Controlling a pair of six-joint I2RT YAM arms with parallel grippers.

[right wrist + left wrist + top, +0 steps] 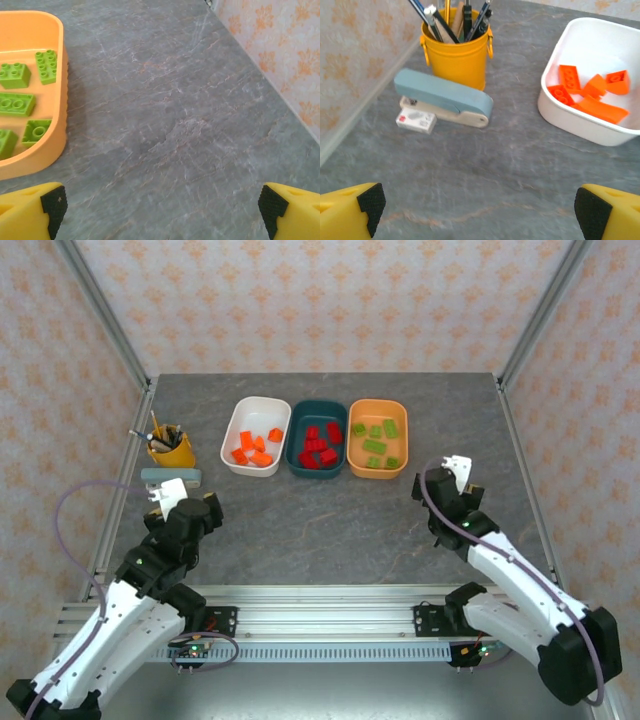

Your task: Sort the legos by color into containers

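Here, smooth rounded tubs point(262, 410) — studded legos point(316, 448) inside; veined stone table point(330, 520).

white tub point(256, 412): sitting upright at the left end of the row, rounded-rectangular, long side running away from the arms, just beside the teal one
dark teal tub point(318, 408): sitting upright in the middle of the row, same shape and size
orange tub point(379, 407): sitting upright at the right end, close against the teal one
orange legos point(255, 448): about five, lying loose in the white tub, bunching toward its near half, some tilting on each other
red legos point(318, 448): about six, lying clustered in the dark teal tub
lime green legos point(374, 446): about six, lying spread in the orange tub, studs facing up, square and oblong mixed
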